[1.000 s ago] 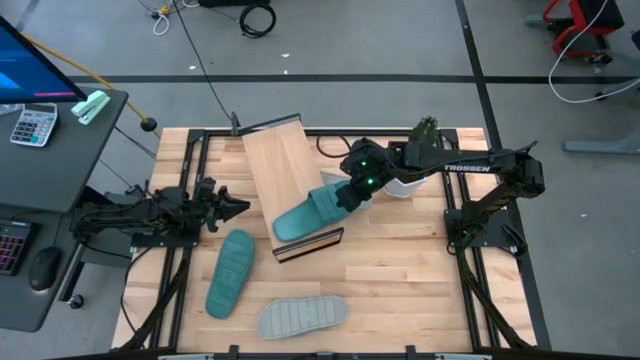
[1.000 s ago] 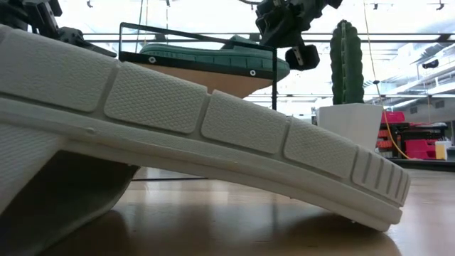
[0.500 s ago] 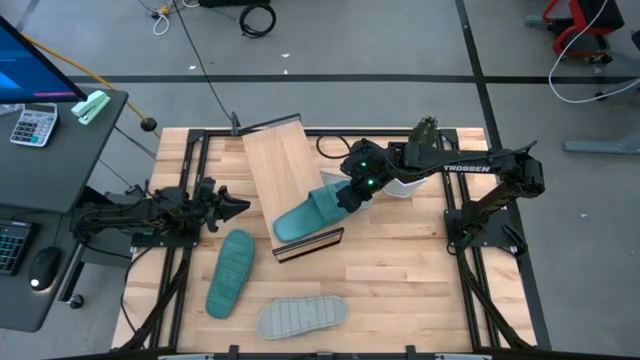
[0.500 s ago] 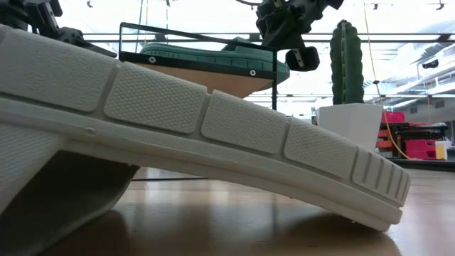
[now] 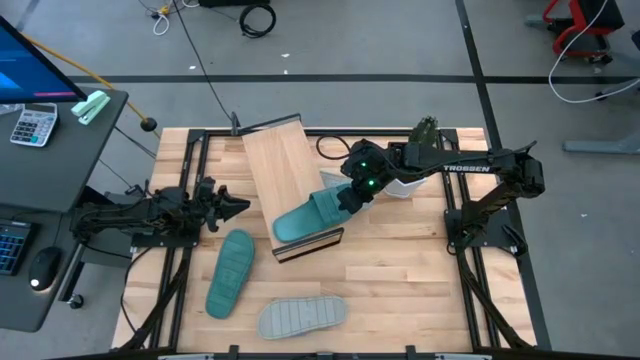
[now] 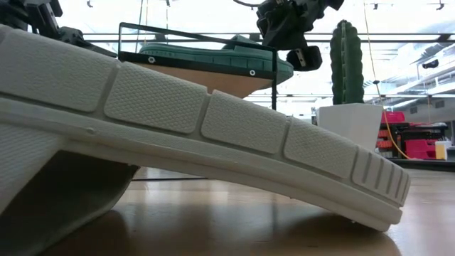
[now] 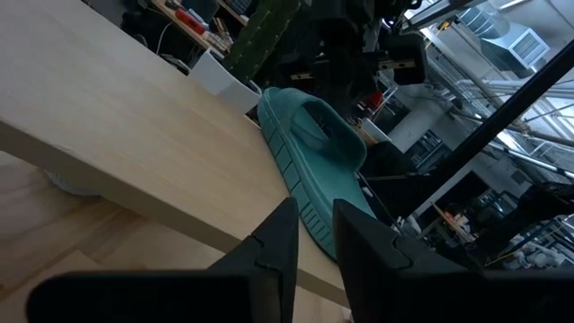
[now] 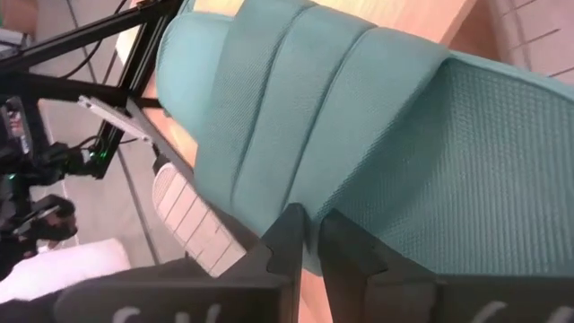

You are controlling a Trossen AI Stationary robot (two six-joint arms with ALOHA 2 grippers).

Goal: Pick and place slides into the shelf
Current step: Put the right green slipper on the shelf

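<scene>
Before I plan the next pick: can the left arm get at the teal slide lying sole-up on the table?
Probably yes. The left gripper waits just beside that teal slide, with only bare tabletop between them; the right gripper is at the shelf.

Slatted table (image 5: 400,270), shelf (image 5: 285,170), two upturned slides (image 5: 229,272)

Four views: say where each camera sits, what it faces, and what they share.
High: overhead, looking down; both arms, shelf.
Low: tabletop level, behind grey slide; right gripper above.
Left wrist: facing shelf; left gripper.
Right wrist: own fingers at the slide's strap.
Shared by all: the teal slide on shelf.
</scene>
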